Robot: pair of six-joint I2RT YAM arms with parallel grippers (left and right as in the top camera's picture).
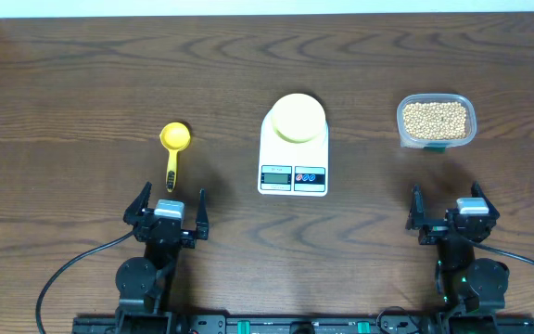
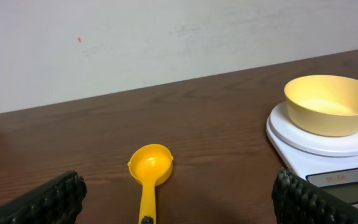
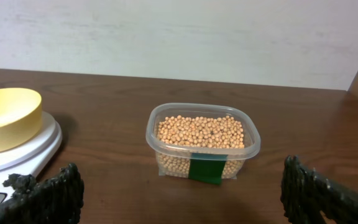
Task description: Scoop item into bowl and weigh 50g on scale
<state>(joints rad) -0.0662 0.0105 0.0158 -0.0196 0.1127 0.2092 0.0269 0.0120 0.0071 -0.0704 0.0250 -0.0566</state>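
Note:
The pale-yellow bowl [image 1: 296, 117] stands empty on the white scale [image 1: 293, 165] at the table's middle; both show in the left wrist view, bowl [image 2: 331, 104] on scale [image 2: 303, 149], and the bowl also at the left of the right wrist view [image 3: 5, 118]. Tan beans [image 1: 436, 118] fill a clear tub [image 1: 437, 141] at the right, also in the right wrist view [image 3: 201, 132]. A yellow scoop [image 1: 173, 148] lies at the left, straight ahead of my left gripper [image 1: 167, 210], which is open and empty [image 2: 176, 199]. My right gripper [image 1: 452, 211] is open and empty, short of the tub [image 3: 182, 193].
The dark wooden table [image 1: 82, 93] runs to a pale wall at the back. A green label [image 3: 206, 169] is on the tub's near side. The scale's display and buttons [image 1: 292, 176] face the arms.

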